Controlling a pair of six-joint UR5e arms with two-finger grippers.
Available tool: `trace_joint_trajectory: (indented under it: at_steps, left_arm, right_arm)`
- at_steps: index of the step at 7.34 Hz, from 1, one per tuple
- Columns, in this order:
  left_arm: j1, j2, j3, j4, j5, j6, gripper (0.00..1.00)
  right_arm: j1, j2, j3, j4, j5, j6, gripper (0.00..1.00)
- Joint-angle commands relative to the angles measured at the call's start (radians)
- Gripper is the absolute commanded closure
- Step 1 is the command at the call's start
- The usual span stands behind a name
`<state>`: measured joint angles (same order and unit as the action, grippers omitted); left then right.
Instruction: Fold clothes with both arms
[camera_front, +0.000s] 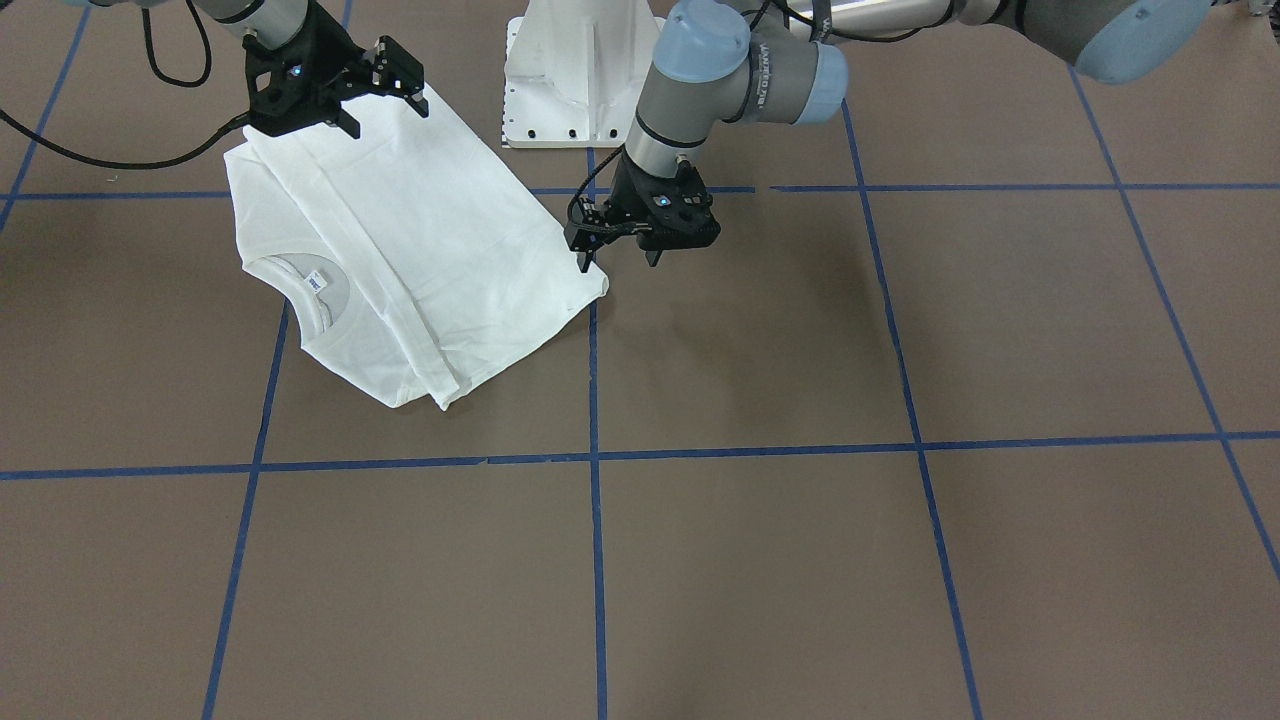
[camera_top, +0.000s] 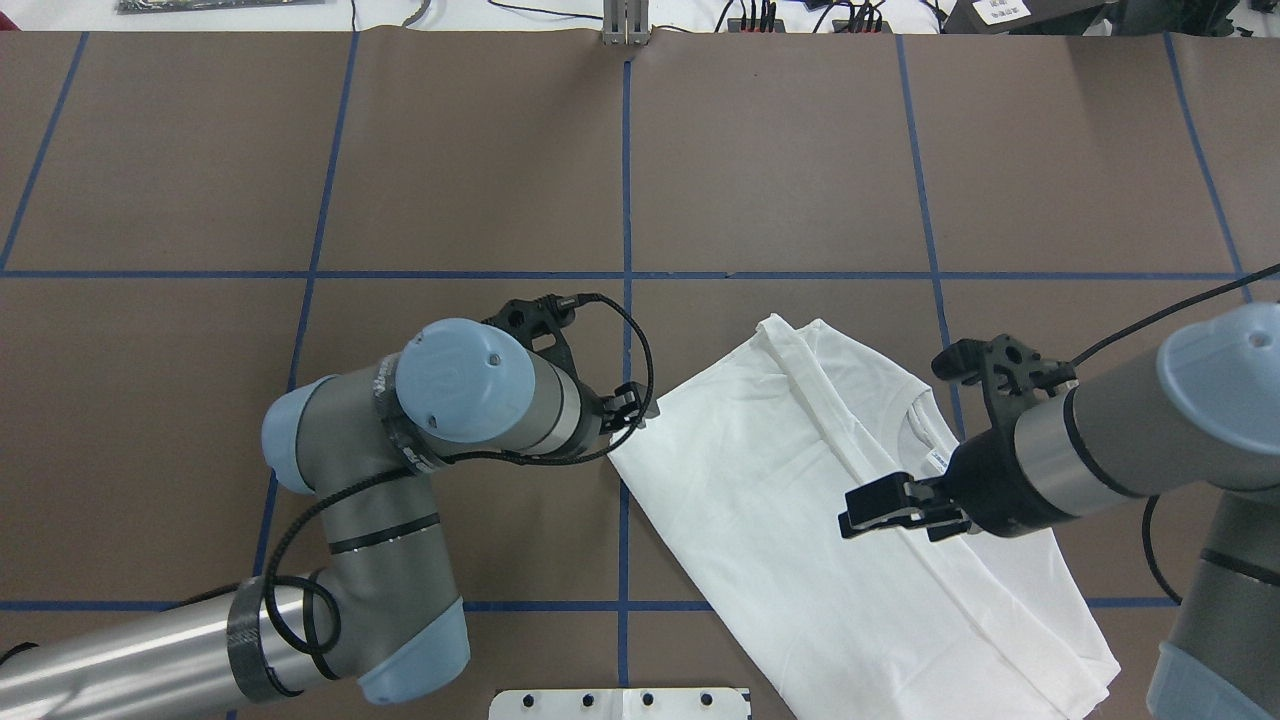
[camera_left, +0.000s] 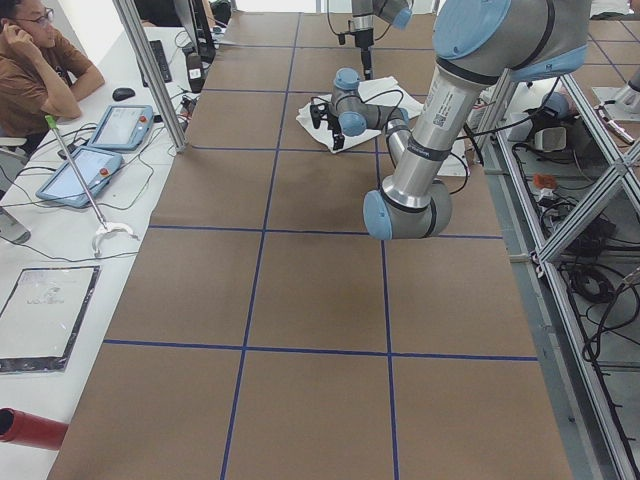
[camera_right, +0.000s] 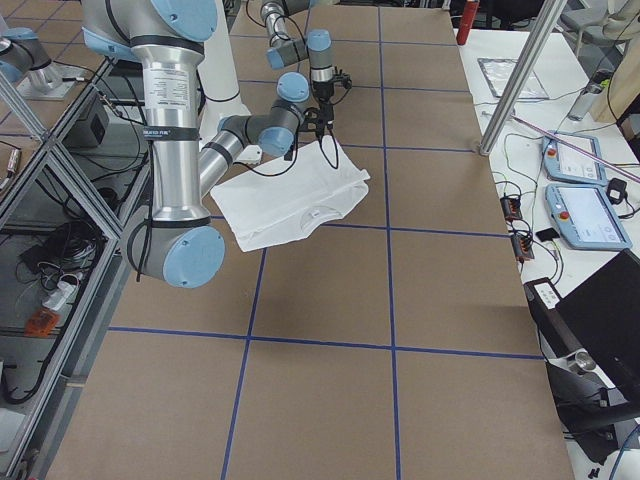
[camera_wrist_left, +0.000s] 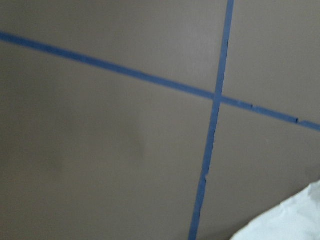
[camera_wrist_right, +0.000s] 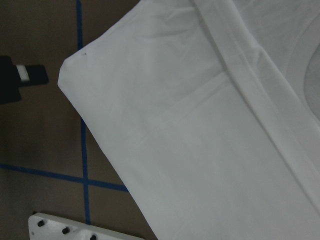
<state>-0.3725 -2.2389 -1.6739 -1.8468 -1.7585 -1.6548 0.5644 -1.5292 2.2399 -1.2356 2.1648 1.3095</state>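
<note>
The white T-shirt (camera_front: 420, 250) lies folded and flat on the brown table, on the robot's right half (camera_top: 760, 500). Its ribbed collar and small neck label (camera_front: 315, 283) face up, and a folded sleeve band runs across it. My left gripper (camera_front: 617, 258) is open and low at the shirt's corner nearest the table's middle; its fingers hover above the table and nothing is between the fingers. My right gripper (camera_front: 385, 118) hovers open above the shirt's end near the robot (camera_top: 850, 512), holding nothing. The left wrist view shows mostly bare table and a shirt corner (camera_wrist_left: 285, 225). Printed text shows on my left arm.
The white pedestal base (camera_front: 580, 80) stands at the table's robot side, close to the shirt. Blue tape lines grid the brown table (camera_top: 450, 150). A person (camera_left: 40, 70) sits at a side desk with tablets (camera_left: 100, 145) beyond the table's edge.
</note>
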Motion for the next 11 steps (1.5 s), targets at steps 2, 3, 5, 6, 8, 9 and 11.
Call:
trace_joint_trajectory:
  at_steps: [2, 3, 5, 6, 8, 9, 11]
  left_arm:
    - [0.03, -0.07, 0.15, -0.088, 0.025, -0.025, 0.06]
    - [0.03, -0.07, 0.154, -0.094, 0.051, -0.023, 0.08]
    - [0.027, -0.067, 0.154, -0.091, 0.056, -0.02, 0.25]
    - [0.027, -0.067, 0.154, -0.091, 0.056, -0.017, 0.54]
    - [0.027, -0.065, 0.152, -0.092, 0.05, -0.013, 1.0]
    - [0.024, -0.068, 0.151, -0.092, 0.048, -0.014, 1.0]
    - [-0.049, -0.071, 0.143, -0.083, -0.033, -0.023, 1.0]
  right_arm:
    - [0.074, 0.012, 0.0, -0.001, -0.003, -0.006, 0.0]
    - [0.077, 0.012, 0.0, -0.001, -0.003, -0.006, 0.0]
    - [0.089, 0.012, 0.0, -0.001, -0.003, -0.006, 0.0]
    - [0.092, 0.009, -0.002, -0.001, -0.003, -0.006, 0.0]
    - [0.106, 0.007, -0.002, -0.001, -0.003, -0.006, 0.0]
    - [0.11, 0.007, -0.003, -0.001, -0.003, -0.006, 0.0]
    - [0.12, 0.007, -0.011, -0.001, -0.003, -0.006, 0.0]
